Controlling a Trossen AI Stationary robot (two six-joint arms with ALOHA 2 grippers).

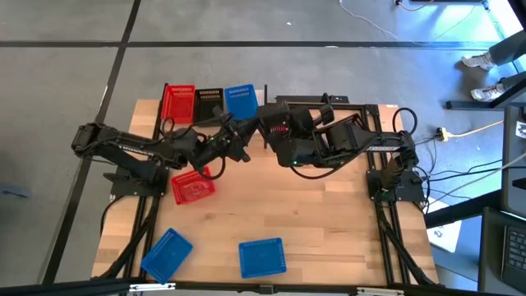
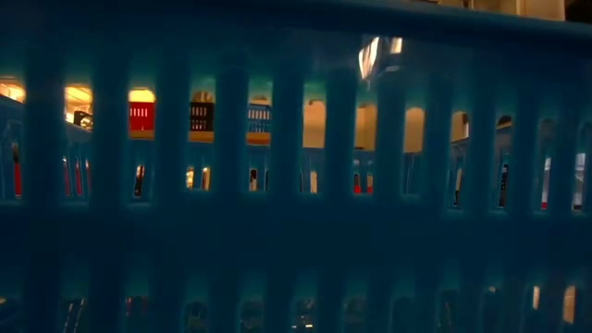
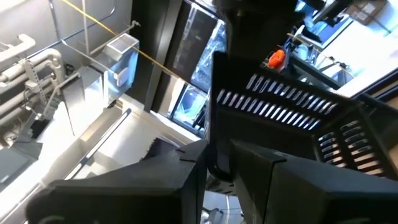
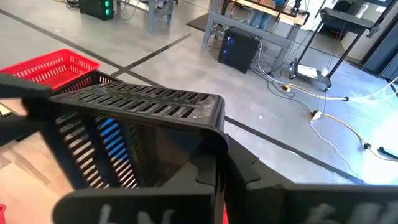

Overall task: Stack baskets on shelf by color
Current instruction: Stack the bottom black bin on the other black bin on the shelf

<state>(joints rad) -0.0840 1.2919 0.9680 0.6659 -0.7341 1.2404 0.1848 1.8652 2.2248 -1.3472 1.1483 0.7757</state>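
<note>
Two tools are at one black basket (image 4: pixel 137 106) up in the air. It hangs just in front of the shelf (image 1: pixel 260 103), on the side nearer the middle of the bench.

The left tool (image 3: pixel 217 155) is partly closed, with one wall of the basket between its fingers but not yet pinched. The right tool (image 4: pixel 217 168) is squeezed fully closed. It looks like it grips the thin rim on the other side.

On the shelf sit a red stack (image 1: pixel 177 103), a black stack (image 1: pixel 209 103) and a blue stack (image 1: pixel 241 100) in a row. Their long sides run from the front of the shelf to the back.

The black stack is where this basket should go, I think. It lies mainly to the left of the held basket, beyond the blue stack. The left tool is nearer to it than the right tool.

The held basket looks tipped, not flat. I cannot tell which way its long side points. It may need turning to match the stack.
</note>
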